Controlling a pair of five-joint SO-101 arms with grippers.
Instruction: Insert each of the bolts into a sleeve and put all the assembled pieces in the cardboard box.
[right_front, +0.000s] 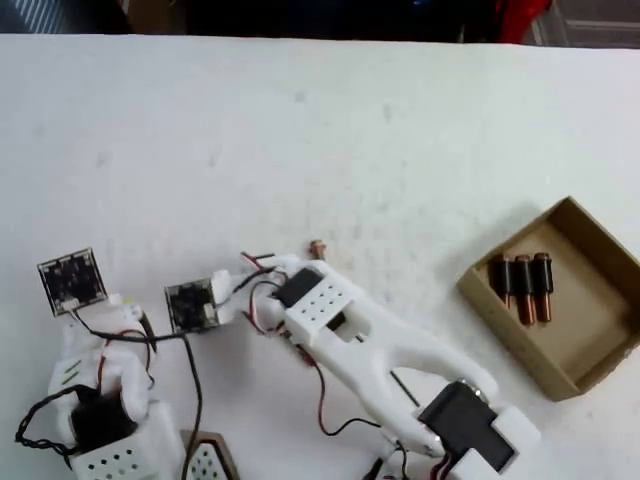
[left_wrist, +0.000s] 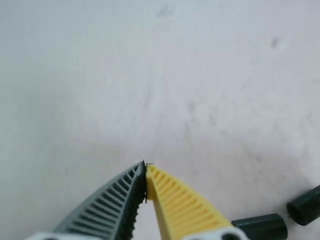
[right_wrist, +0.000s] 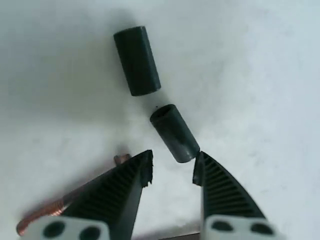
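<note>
My right hand (right_wrist: 173, 164) is partly open and holding nothing. The near end of a black sleeve (right_wrist: 174, 132) sits right between my fingertips, lying on the desk (right_wrist: 260, 75). A copper bolt (right_wrist: 40, 216) is tucked alongside one finger, and a second sleeve (right_wrist: 137, 60) lies just past the first. My left hand (left_wrist: 145, 172) is pinched closed and empty. Well off to the side, the cardboard box (right_front: 590, 300) has three assembled pieces (right_front: 523, 285) in it.

My worry: I'd only catch the sleeve's tip, so closing could squirt it forward into the other one or set it rolling. I might nudge the bolt too. No readable writing anywhere.
</note>
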